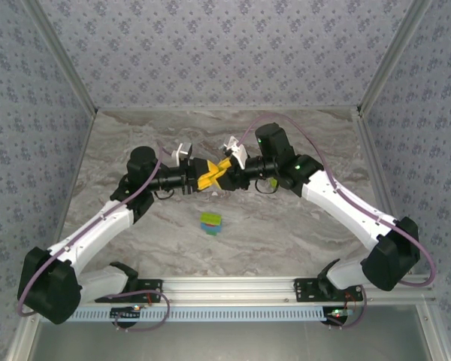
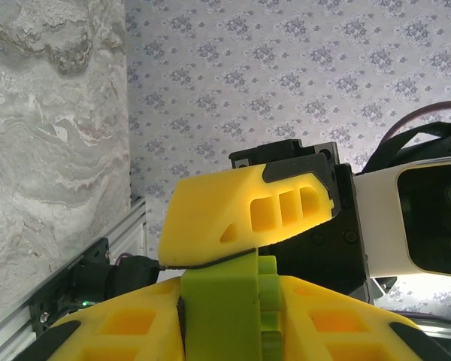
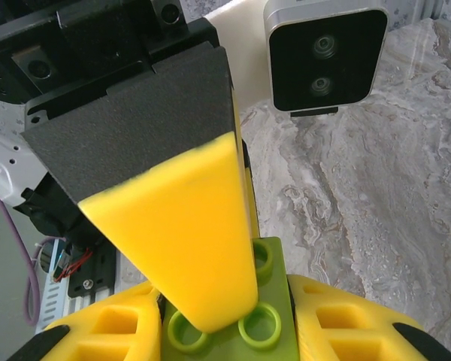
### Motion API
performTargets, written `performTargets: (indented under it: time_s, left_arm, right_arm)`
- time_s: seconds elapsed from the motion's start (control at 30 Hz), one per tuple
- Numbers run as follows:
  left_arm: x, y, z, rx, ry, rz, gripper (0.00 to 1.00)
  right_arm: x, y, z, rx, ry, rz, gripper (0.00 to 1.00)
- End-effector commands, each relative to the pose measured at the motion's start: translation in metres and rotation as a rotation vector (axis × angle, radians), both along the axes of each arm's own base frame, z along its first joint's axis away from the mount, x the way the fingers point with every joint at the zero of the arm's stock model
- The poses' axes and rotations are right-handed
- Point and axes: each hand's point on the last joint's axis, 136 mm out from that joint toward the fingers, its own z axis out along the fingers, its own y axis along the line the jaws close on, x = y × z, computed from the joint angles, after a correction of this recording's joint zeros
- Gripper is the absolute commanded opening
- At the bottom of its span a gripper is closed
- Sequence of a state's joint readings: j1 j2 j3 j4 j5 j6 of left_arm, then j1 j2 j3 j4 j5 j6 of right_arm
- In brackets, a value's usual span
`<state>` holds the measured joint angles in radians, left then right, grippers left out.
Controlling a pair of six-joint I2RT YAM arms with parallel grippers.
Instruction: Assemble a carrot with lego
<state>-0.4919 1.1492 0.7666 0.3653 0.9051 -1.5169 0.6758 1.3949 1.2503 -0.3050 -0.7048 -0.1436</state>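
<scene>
As left gripper (image 1: 207, 181) and right gripper (image 1: 225, 171) pinch the lime-green lego (image 3: 274, 297), we judge it mid-handover. Next we need the right gripper to let go.

No lettering, label or number seems readable on anything

Top view: bright, even, diffuse light from above, no hard glare. Grey-veined marble-patterned tabletop (image 1: 301, 143) carries soft, faint shadows under white-and-black arms (image 1: 105, 226). Floral-patterned grey walls (image 1: 210, 53) evenly lit; their straight edges lean outward toward frame corners.

Left wrist view: blown-out white patch low right, below white camera housing (image 2: 379, 226).

Right wrist view: close yellow plastic fingers (image 3: 188, 248) strongly saturated, upper edge slightly smeared. Lime-green studded plastic brick (image 3: 274, 331) a little soft so near lens. Tabletop veins behind fairly crisp.
</scene>
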Motion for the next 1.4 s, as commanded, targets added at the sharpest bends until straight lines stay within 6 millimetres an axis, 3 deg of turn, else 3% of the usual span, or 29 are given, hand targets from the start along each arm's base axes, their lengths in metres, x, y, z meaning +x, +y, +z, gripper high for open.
performTargets:
  time_s: [0.0, 0.13, 0.33, 0.4, 0.53, 0.73, 0.93, 1.03, 1.23, 1.37]
  left_arm:
    - [-0.009, -0.002, 0.022, -0.047, -0.067, -0.032, 0.29]
    - [-0.01, -0.001, 0.023, -0.05, -0.066, -0.028, 0.29]
    - [-0.009, 0.0, 0.019, -0.045, -0.058, -0.023, 0.29]
    - [-0.009, 0.0, 0.018, -0.043, -0.057, -0.02, 0.29]
    - [-0.009, 0.0, 0.018, -0.045, -0.058, -0.02, 0.3]
    - [-0.01, 0.0, 0.02, -0.047, -0.065, -0.02, 0.3]
    - [-0.01, 0.0, 0.019, -0.045, -0.065, -0.018, 0.3]
    - [-0.01, 0.001, 0.017, -0.026, -0.071, -0.015, 0.37]
    - [-0.009, 0.009, -0.002, 0.136, -0.094, 0.005, 0.51]
    - [0.006, 0.038, -0.025, 0.312, -0.104, 0.081, 0.52]
  right_arm:
    - [-0.004, 0.006, 0.012, 0.036, -0.033, 0.052, 0.38]
    - [-0.004, 0.005, 0.014, 0.041, -0.077, 0.069, 0.43]
    - [-0.004, 0.005, 0.019, 0.06, -0.106, 0.081, 0.61]
    - [-0.003, 0.005, 0.019, 0.06, -0.111, 0.072, 0.62]
    - [-0.001, 0.001, 0.021, 0.067, -0.113, 0.061, 0.56]
    - [-0.001, -0.001, 0.023, 0.07, -0.099, 0.06, 0.39]
    - [-0.002, 0.0, 0.022, 0.07, -0.09, 0.067, 0.33]
    - [-0.002, 0.0, 0.023, 0.07, -0.088, 0.067, 0.31]
    - [0.003, -0.003, 0.028, 0.085, -0.054, 0.037, 0.26]
    - [0.015, -0.011, 0.038, 0.153, 0.09, -0.013, 0.23]
